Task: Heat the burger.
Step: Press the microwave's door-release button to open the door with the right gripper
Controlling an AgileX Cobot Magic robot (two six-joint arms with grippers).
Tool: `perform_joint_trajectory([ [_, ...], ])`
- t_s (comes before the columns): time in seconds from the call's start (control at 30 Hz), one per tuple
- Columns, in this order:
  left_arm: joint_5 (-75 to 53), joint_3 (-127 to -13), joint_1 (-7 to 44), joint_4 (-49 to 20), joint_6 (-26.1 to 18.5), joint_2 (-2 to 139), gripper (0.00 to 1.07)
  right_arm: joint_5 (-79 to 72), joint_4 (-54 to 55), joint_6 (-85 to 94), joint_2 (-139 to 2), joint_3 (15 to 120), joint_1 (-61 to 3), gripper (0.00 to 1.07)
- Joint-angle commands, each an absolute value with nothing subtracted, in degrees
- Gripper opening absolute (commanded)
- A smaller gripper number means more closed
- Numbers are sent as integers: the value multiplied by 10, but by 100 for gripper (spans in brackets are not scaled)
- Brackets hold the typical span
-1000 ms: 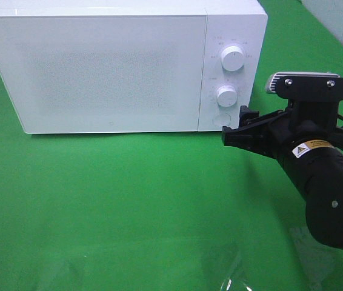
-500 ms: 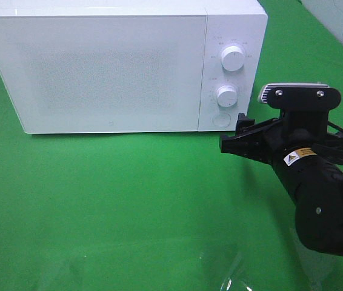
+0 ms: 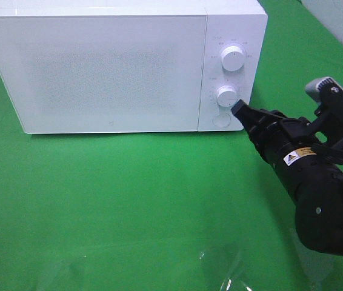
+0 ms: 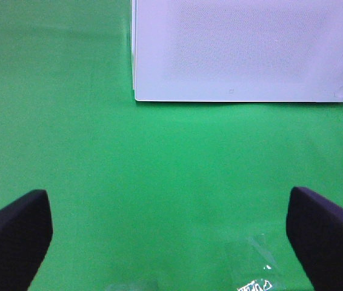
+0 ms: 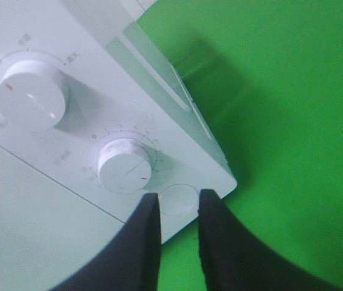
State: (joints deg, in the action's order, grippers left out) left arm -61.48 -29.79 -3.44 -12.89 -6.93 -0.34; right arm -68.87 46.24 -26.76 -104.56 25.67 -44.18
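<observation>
white boxy microwave (image 3: 99, 66) sat shut; our right end effector (image 5: 178, 199), narrowed and empty, hovered to press its round button (image 3: 221, 120).

1. Microwave (image 3: 123, 66): upper left to centre of the exterior view, standing on the surface (image 3: 129, 206).
2. Control panel (image 3: 235, 36): right end of the microwave front. It carries, top to bottom, upper knob (image 3: 233, 59), lower knob (image 3: 226, 96) and round button (image 3: 221, 120).
3. Right gripper (image 3: 240, 108): right of centre, in front of the panel, its tip just beside the lower knob and the round button.
4. Plastic film (image 3: 229, 276): bottom edge, right of centre, lying on the surface, well apart from the microwave.
5. Left gripper (image 4: 170, 203): above the surface, in front of the microwave, well apart from it.
</observation>
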Motion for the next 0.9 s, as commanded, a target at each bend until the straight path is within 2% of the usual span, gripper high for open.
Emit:
perform_joint_trajectory([
  [0.03,-611,-296,-36,-135,-69,-12,97,-696,429,-462,-1045,261,-443,6],
  [0.27,-611,-296,-36,-135,-69,-12,97,-696,388,-697,-1045,261,-443,0],
  [0.63,-611,-296,-36,-135,-69,-12,97,-665,382,-798,-1078,270,-441,0],
  [0.9,-611,-296,-36,-135,-69,-12,97,-621,367,-806,-1097,304,-427,0],
])
